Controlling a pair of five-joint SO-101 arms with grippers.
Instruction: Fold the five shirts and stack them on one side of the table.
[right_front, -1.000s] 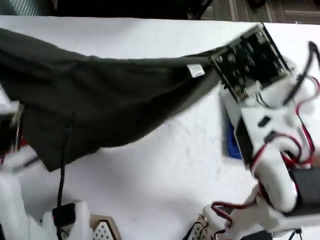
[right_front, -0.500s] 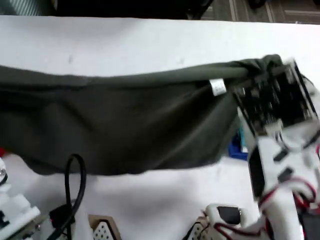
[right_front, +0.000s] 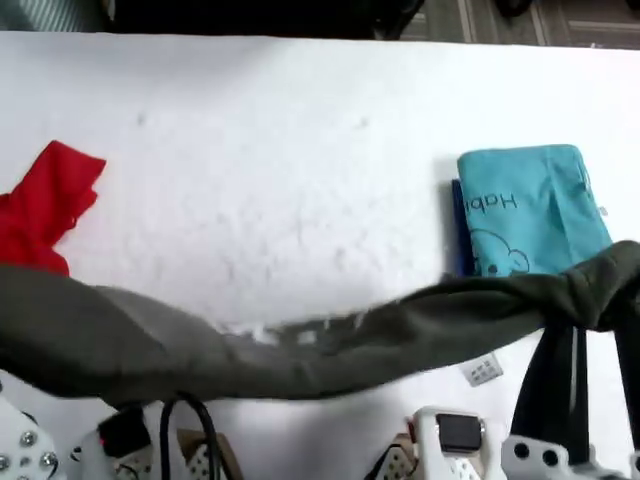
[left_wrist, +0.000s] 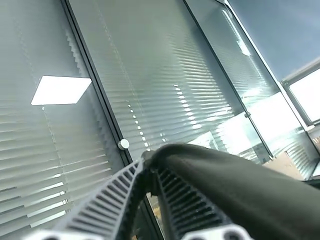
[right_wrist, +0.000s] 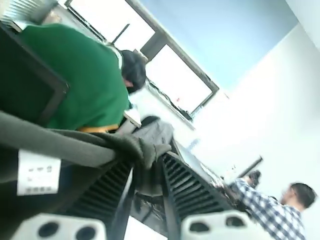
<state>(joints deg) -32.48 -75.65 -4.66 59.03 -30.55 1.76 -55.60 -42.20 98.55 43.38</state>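
One dark olive shirt (right_front: 300, 350), rolled into a long sagging band and strung across the near side of the white counter (right_front: 300, 150), from the left edge of the high view to the right edge. Right end bunched into a tight wad just above black jaws rising from below. Small white label (right_front: 484, 369) dangling under the band near that end.

Held at both ends. Left tool (left_wrist: 149, 167) closed on a rounded fold of the olive cloth, ribbed jaws pinched together at the tips, fabric bulging out past them. Right tool (right_wrist: 148, 162) likewise clamped on a crumpled wad of the same shirt, cloth squeezed between its ribbed jaws, label close beside. Both tools tilted upward, facing blinds (left_wrist: 75, 125) and windows (right_wrist: 175, 85).

Farther back on the counter, to the right: folded teal shirt (right_front: 535, 205) lying flat, stacked on a folded blue shirt (right_front: 457, 235), visible as a thin strip along one side. Well apart, at the left edge: red shirt (right_front: 45, 205), crumpled and unfolded. Along the near edge, under the olive band: arm bases (right_front: 450, 440) and a black cable (right_front: 185, 440).
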